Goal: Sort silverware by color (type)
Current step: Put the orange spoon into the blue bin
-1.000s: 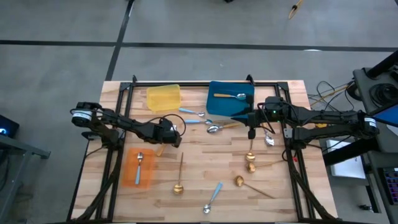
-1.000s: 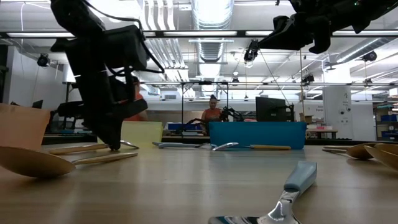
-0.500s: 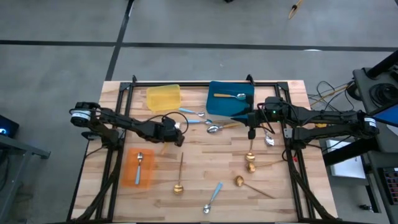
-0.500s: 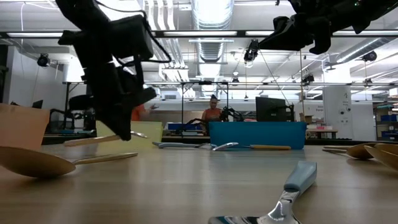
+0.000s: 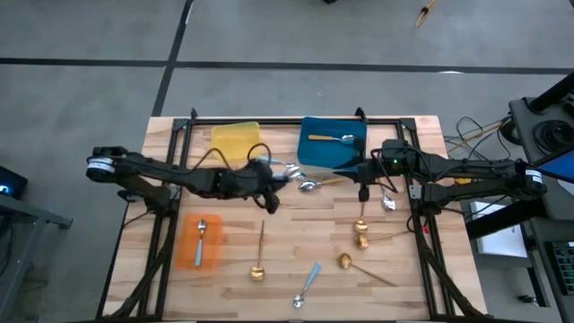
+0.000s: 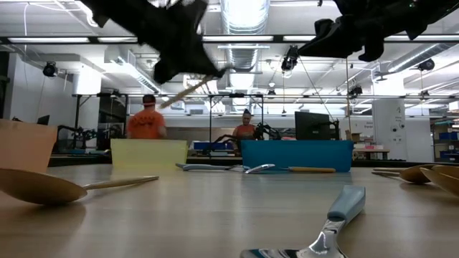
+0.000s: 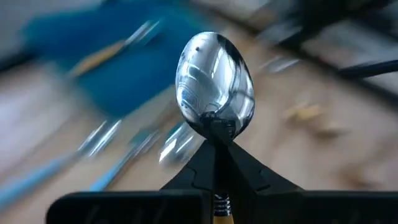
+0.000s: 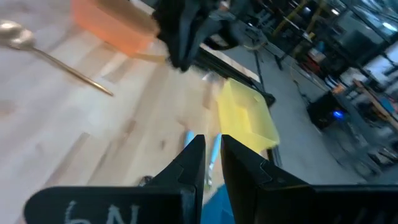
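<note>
Gripping a light, stiff, slippery spoon with polished silver bowl and orange handle [image 7: 215, 81] in the left hand [image 5: 266, 187], clamped at the neck, just beside the blue plastic tray [image 5: 332, 154]; right hand [image 8: 210, 155] hovering nearly closed, empty.

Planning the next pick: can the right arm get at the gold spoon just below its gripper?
Probably yes. The right gripper hangs above the gold spoon, nothing lying between them, and its fingers hold nothing.

You see a mirror-glossy metal spoon bowl [image 7: 215, 81], matt pale wood table [image 5: 287, 247], translucent smooth plastic yellow tray [image 5: 235, 140].
</note>
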You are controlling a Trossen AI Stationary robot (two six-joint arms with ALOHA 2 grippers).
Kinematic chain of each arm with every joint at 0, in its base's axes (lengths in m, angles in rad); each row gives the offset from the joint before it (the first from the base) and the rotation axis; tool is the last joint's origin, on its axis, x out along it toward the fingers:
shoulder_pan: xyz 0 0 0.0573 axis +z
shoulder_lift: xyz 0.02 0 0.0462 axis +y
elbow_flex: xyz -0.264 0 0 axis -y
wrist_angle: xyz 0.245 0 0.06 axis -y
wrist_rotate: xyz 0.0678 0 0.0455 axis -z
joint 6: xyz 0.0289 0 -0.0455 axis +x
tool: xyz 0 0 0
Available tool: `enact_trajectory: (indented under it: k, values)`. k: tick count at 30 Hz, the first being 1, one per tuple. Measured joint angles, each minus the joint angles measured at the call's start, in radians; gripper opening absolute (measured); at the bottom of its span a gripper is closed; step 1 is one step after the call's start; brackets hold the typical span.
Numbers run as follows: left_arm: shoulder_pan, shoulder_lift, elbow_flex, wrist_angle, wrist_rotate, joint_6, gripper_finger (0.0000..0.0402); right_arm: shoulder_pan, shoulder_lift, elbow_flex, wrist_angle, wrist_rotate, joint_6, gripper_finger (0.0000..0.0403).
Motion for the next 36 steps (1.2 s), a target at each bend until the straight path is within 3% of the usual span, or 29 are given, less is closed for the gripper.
enact_trajectory:
  k: [6,12,17,22,29,36]
  values:
    - [0.000,0.015,-0.004,0.375,0.282,0.203,0.0002,0.000,0.000,0.000,0.055,-0.208,0.001,0.0043]
    - [0.000,0.091,-0.004,0.602,0.396,0.237,0.0002,0.000,0.000,-0.001,0.148,-0.389,0.057,0.0043]
    - [0.000,0.174,-0.004,0.737,0.440,0.255,0.0002,0.000,0.031,-0.002,0.305,-0.407,0.231,0.0043]
    - [0.000,0.265,0.001,0.874,0.486,0.255,0.0002,0.000,0.076,-0.001,0.356,-0.403,0.296,0.0055]
    - [0.001,0.355,0.004,0.999,0.498,0.246,0.0002,0.000,0.142,0.004,0.431,-0.407,0.334,0.0129]
    - [0.001,0.404,0.004,1.093,0.499,0.236,0.0002,0.001,0.201,0.005,0.502,-0.505,0.289,0.0199]
